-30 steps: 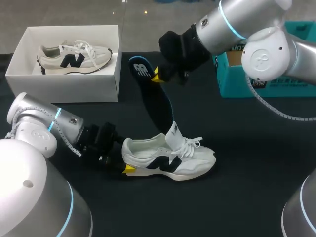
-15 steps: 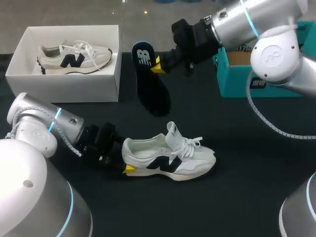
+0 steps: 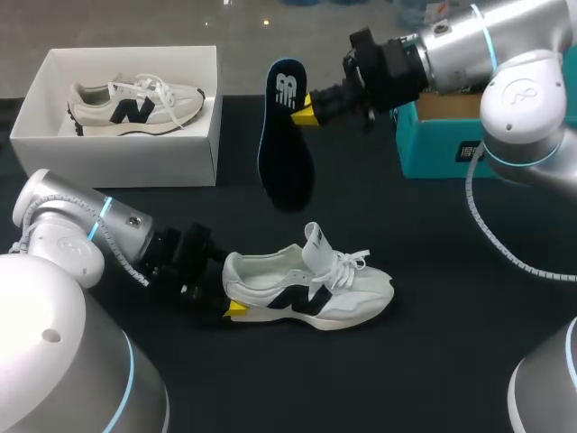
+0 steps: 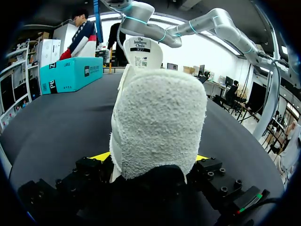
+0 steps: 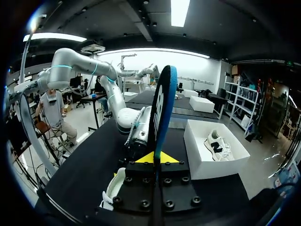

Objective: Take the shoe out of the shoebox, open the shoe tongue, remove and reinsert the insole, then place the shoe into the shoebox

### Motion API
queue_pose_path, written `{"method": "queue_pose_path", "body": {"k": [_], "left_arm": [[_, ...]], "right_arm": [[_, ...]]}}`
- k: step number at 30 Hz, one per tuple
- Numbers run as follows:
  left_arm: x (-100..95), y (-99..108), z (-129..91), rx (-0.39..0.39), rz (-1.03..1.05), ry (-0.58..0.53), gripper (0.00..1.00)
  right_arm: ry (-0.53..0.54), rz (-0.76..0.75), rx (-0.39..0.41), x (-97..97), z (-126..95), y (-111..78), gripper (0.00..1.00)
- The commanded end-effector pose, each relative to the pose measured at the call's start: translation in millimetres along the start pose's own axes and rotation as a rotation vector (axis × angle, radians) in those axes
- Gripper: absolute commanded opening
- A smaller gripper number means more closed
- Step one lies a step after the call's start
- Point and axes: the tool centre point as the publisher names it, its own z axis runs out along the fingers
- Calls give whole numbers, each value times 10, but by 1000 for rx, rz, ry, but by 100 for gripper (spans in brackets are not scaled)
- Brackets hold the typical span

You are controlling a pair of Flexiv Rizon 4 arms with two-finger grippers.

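The insole [image 3: 285,135] hangs in the upper middle of the head view, heel end up and toe end down, its dark face turned to the camera, lifted off the table [image 3: 433,271] and apart from the shoe below. The right gripper [image 3: 305,108] pinches it near the heel end. In the right wrist view the insole [image 5: 161,113] stands edge-on between the two yellow tips, which press it from both sides. The right arm [image 3: 469,50] enters at the upper right, its forearm about level above the teal box [image 3: 451,149], reaching left.

The shoe [image 3: 311,293], white with a dark side mark, sits on its sole at the lower middle, toe to the right and tongue [image 3: 315,244] raised. The left gripper [image 3: 234,303] is closed on its heel. In the left wrist view the padded heel [image 4: 157,122] fills the gap between the yellow tips. The left arm [image 3: 81,225] lies low over the table from the lower left, its wrist pointing right.

The white shoebox [image 3: 117,155] stands at the upper left with a second shoe [image 3: 135,104] inside.
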Motion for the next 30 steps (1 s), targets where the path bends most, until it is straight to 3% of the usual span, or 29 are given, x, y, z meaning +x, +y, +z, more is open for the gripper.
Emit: {"method": "queue_pose_path", "body": {"k": [1,5,30], "left_arm": [[-8,17,29,-3,0,2,0],[-8,17,29,-3,0,2,0],[-8,17,29,-3,0,2,0]], "right_arm": [[24,9,9,-84,19,60,0],[7,28,-21,-78,-1,74,0],[7,28,-21,-78,-1,74,0]]}}
